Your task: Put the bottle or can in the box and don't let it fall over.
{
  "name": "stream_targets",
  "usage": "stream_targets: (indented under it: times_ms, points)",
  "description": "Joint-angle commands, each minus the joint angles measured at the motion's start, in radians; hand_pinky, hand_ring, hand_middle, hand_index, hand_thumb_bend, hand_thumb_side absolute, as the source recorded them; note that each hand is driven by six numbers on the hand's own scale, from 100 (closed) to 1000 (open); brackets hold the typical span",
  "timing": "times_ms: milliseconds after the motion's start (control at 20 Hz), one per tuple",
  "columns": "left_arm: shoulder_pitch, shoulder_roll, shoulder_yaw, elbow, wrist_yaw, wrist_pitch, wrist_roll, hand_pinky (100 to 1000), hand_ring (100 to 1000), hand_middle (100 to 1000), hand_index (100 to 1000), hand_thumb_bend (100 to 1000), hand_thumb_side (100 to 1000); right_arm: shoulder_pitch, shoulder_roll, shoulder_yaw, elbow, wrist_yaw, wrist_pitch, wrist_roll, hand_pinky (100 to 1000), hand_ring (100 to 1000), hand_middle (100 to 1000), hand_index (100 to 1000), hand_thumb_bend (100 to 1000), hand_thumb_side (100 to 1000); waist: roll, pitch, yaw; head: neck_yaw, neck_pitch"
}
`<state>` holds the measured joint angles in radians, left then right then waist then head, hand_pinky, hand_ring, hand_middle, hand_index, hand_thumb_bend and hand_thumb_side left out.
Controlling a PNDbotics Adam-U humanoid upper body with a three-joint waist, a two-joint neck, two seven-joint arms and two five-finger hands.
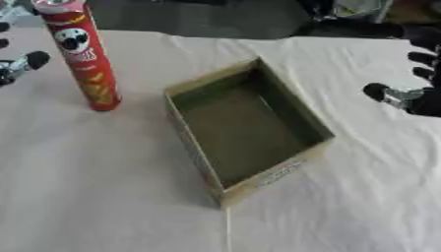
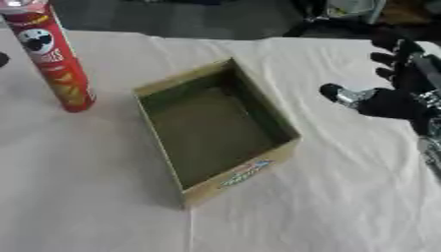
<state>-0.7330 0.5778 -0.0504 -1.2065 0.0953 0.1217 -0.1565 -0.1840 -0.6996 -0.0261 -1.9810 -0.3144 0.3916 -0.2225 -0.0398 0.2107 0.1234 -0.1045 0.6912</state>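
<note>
Standing upright, tall red cylindrical can (image 1: pixel 83 56), open rectangular cardboard box (image 1: pixel 250 129) beside it, wrinkled white cloth (image 1: pixel 103 187), right robot hand (image 2: pixel 388 96) spread wide, left robot hand (image 1: pixel 19 65) unclear.

A surface (image 1: pixel 103 187) under a pale, creased cloth (image 2: pixel 344 197) fills the frame, its far edge at twelve o'clock giving way to dark floor. Dead centre sits an open cardboard box (image 1: pixel 297 120), set askew, one corner pointing to six o'clock, its inside bare. Up at ten o'clock a tall red can (image 1: pixel 86 61) stands upright on the cloth, near the box but not touching it.
</note>
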Motion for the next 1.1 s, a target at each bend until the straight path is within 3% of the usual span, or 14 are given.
stream_targets:
  times_ms: [50, 1100]
  points:
    - [-0.038, 0.025, 0.021, 0.022, -0.011, -0.006, -0.042, 840, 1000, 982, 926, 775, 372, -0.012, -0.023, -0.007, -0.019, -0.005, -0.004, 0.006, 983, 973, 957, 1000, 655, 100, 0.004, -0.012, -0.003, 0.002, -0.012]
    - [-0.142, -0.032, 0.0, 0.116, -0.036, -0.005, -0.132, 850, 1000, 1000, 925, 805, 386, -0.028, -0.021, -0.004, -0.019, -0.007, -0.002, 0.014, 985, 973, 957, 999, 653, 100, 0.001, -0.01, -0.014, 0.006, -0.019]
